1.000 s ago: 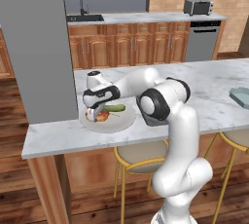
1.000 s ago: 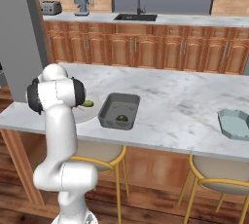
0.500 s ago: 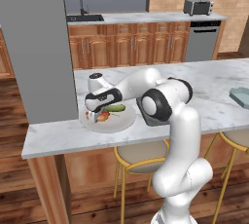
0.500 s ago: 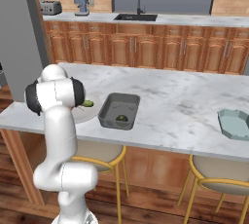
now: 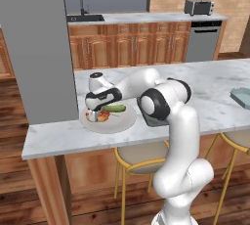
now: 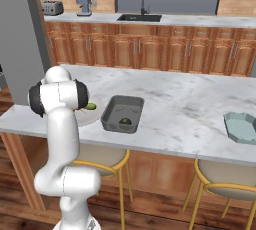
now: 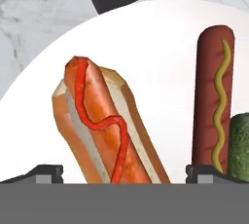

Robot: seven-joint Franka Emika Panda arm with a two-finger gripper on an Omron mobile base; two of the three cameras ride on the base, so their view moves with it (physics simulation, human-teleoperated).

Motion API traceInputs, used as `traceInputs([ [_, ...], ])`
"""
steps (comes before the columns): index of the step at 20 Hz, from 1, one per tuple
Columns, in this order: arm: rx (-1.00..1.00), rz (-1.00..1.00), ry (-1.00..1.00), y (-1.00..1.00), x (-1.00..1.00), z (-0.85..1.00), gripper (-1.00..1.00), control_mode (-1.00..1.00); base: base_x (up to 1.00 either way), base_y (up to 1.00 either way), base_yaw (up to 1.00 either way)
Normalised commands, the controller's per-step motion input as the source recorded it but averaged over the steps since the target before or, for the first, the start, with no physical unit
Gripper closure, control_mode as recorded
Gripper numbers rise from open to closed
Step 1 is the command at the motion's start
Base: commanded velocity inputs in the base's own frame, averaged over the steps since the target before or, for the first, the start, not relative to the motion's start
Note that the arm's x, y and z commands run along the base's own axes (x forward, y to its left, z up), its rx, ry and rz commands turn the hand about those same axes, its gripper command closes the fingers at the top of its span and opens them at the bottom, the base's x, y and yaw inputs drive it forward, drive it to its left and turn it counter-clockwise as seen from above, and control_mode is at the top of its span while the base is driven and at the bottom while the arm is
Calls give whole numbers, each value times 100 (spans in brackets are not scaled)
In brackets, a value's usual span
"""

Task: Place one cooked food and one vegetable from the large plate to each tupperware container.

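Now the gripper [image 5: 93, 116] sits lower over the large plate [image 5: 119, 123] than a second ago, when the hand hung a little higher above the food; the base cameras have not shifted. In the hand view its dark tips stand wide apart, one on each side of the hot dog in a bun [image 7: 104, 130], touching neither side of it, so the claw is spread around the bun and not yet pinching. That bun is pale and faceted, its orange-red sausage carrying a wavy red line of ketchup. Right of it on the plate's smooth off-white surface lies a bare sausage [image 7: 213, 101], dark red, straight and round-ended, with a yellow mustard squiggle, and touching its right side is a bumpy green vegetable [image 7: 239, 145], seen from the left base as a long cucumber shape. Right of the plate on the veined marble counter [image 6: 190, 104] sits the dark grey container [image 6: 123, 113], rectangular with a broad rim, a small green piece inside. Far right of the plate lies the pale blue-grey container [image 6: 242, 127], translucent with clipped corners.
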Motion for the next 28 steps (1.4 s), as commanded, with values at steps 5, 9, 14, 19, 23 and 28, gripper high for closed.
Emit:
traceInputs([
  [5, -4, 0, -1, 0, 0, -17, -100, -100, 0, 0, 0],
  [9, -3, 0, 0, 0, 0, -15, -100, -100, 0, 0, 0],
  [14, -3, 0, 0, 0, 0, -13, -100, -100, 0, 0, 0],
  [19, 0, 0, -1, 1, 0, 0, 100, -100, 0, 0, 0],
  [23, 0, 0, 0, 0, 0, 0, 100, -100, 0, 0, 0],
  [28, 0, 0, -4, 0, -12, 8, 100, -100, 0, 0, 0],
])
